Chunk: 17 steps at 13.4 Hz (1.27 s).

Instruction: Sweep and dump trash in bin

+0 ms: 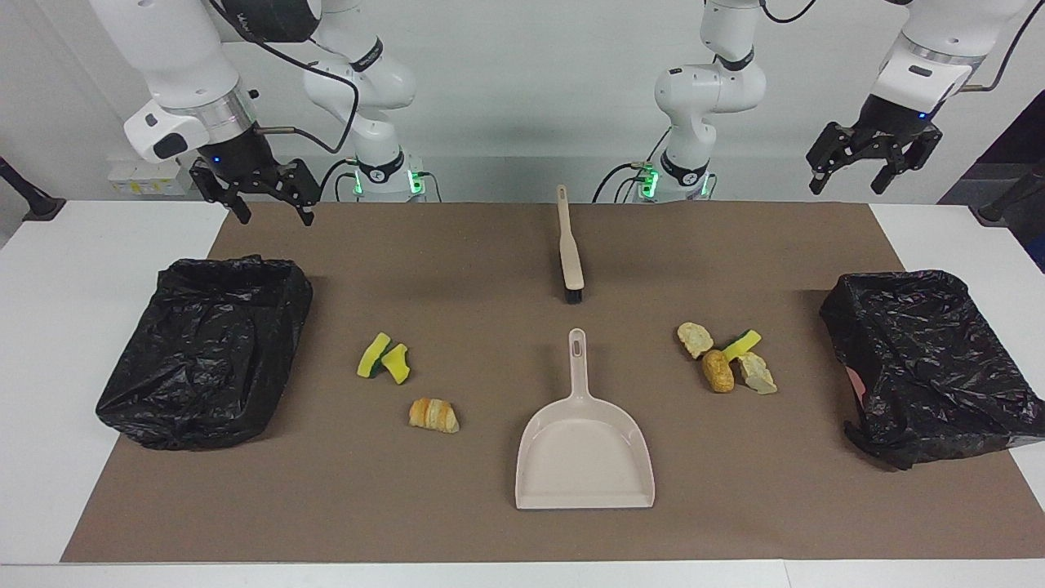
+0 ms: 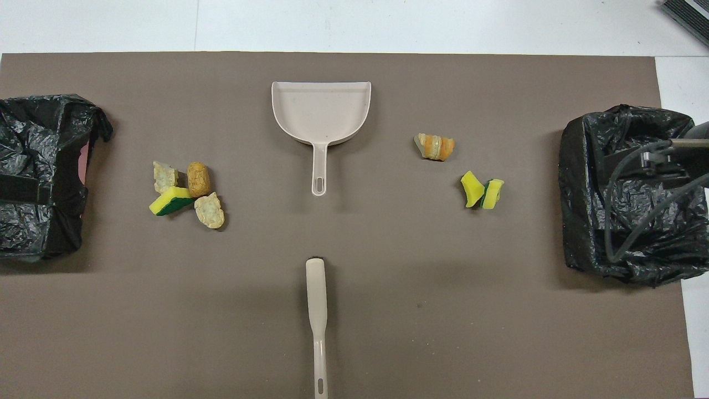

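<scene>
Trash (image 1: pixel 727 359) lies in two heaps flanking the dustpan (image 1: pixel 584 457); left gripper (image 1: pixel 867 167) and right gripper (image 1: pixel 257 194) hover open, empty.

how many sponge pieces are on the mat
3. Two sponge wedges lie side by side toward the right arm's end, near the croissant. One sponge wedge sits in the scrap pile toward the left arm's end. None looks hidden.

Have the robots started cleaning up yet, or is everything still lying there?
Nothing is swept yet. The brush and dustpan lie untouched, and the trash sits on the mat outside both bins. The left gripper and right gripper hang open and empty. Everything remains.
</scene>
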Available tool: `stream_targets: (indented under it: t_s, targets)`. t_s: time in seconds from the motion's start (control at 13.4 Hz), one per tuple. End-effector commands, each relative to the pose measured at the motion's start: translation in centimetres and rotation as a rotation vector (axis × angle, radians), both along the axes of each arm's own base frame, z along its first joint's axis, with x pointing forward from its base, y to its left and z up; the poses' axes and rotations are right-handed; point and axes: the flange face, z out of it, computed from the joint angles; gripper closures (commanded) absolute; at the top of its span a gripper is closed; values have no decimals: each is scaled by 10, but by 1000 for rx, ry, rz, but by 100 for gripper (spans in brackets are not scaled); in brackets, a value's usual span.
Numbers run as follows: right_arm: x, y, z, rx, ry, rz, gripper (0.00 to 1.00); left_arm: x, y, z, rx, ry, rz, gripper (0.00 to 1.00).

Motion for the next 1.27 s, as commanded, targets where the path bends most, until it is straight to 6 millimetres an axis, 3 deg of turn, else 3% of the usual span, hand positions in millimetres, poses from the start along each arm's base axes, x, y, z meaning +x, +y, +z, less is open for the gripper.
stream_targets:
  t_s: [0.0, 0.75, 1.2]
  targets:
    - [-2, 0, 1, 16, -15, -13, 0, -4, 1, 4, -1, 3, 8, 0]
    - [-2, 0, 1, 16, -15, -13, 0, -4, 1, 4, -1, 3, 8, 0]
    - [-14, -17, -4, -10, 62, -35, 0, -5, 1, 3, -1, 5, 8, 0]
